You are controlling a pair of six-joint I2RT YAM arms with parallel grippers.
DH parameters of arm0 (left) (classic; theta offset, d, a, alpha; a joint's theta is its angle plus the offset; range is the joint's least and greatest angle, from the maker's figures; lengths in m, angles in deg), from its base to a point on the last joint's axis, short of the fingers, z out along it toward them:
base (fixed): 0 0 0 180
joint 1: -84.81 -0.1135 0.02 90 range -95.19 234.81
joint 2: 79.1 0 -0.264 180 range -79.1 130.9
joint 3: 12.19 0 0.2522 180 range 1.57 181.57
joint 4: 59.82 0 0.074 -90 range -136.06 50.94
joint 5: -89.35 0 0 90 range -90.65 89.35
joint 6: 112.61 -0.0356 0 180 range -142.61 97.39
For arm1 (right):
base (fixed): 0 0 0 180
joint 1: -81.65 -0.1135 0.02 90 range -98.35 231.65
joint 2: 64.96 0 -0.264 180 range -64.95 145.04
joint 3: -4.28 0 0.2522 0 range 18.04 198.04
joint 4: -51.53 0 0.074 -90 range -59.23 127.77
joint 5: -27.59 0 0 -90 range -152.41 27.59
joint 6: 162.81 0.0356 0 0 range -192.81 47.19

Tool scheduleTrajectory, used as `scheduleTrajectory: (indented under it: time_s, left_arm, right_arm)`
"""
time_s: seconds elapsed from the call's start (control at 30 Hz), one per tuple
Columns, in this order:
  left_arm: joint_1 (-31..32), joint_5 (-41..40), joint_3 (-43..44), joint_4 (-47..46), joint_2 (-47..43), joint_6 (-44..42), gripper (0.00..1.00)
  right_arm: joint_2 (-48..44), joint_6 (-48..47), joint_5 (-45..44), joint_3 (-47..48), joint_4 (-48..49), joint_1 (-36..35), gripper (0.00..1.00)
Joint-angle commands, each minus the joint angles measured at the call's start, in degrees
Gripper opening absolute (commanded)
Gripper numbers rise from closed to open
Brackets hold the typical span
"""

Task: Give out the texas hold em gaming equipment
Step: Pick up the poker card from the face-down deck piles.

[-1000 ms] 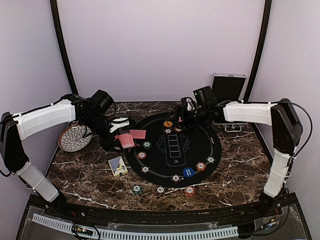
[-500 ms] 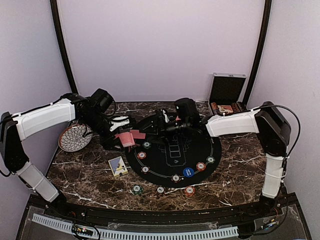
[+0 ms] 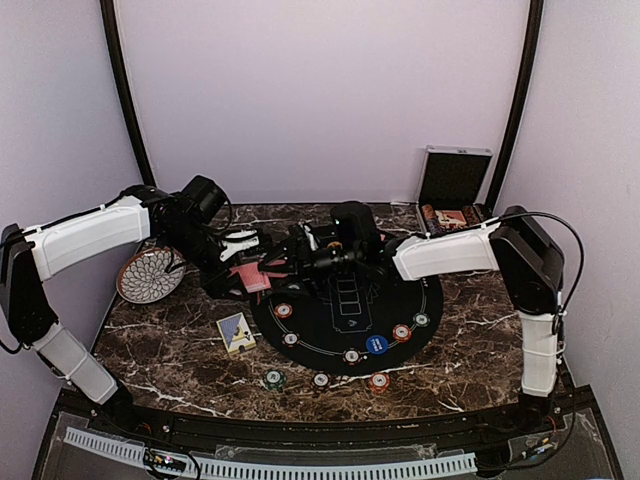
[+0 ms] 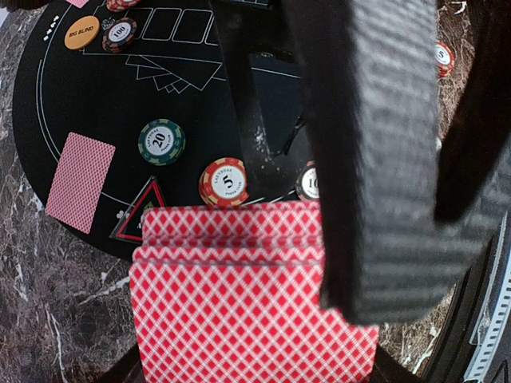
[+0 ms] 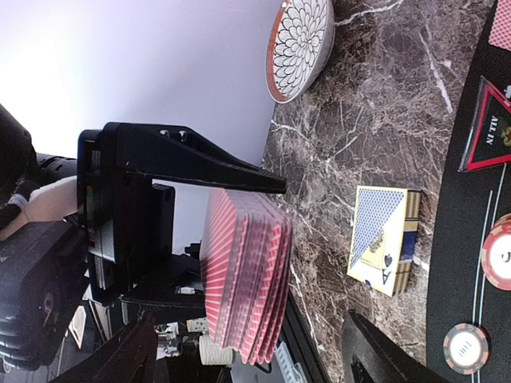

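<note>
Over the left edge of the mat (image 3: 320,330), clear of the table (image 3: 170,345), the left gripper (image 3: 242,268) holds the deck (image 4: 239,303). Its jaws are closed on the deck's two side edges.

- Right gripper (image 3: 283,262): just beside the deck's free end, jaws wide, nothing in them.
- Step, as we judge it: dealing, with the right gripper placed to draw a card off the deck.
- On the mat: one card (image 4: 80,182) lies face down near the left edge, and chips (image 4: 160,141) sit around the rim.
- Deck attitude: nearly flat, red backs up, cards slightly staggered.
- Long axis: we take it to run along the left fingers, free end toward the mat and the right gripper. The near end is cut off in the wrist view, so we are not certain.
- Next move calls for: a shallow pinch on the top card alone at the free end, then a pull along the long axis out over the mat. The left grip must hold firm so the second card does not follow.
</note>
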Motion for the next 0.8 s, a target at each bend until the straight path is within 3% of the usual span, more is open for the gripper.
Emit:
scheduleTrajectory:
  time_s: [0.0, 0.77]
  left_arm:
    - [-0.16, 1.66, 2.13, 0.71, -0.53, 0.06, 0.00]
    - [-0.20, 1.42, 2.12, 1.05, 0.07, -0.46, 0.00]
  right_arm:
    - [2.21, 1.71, 1.35, 2.49, 3.95, -1.06, 0.80]
    - [13.00, 6.58, 4.23, 13.74, 6.81, -2.74, 0.80]
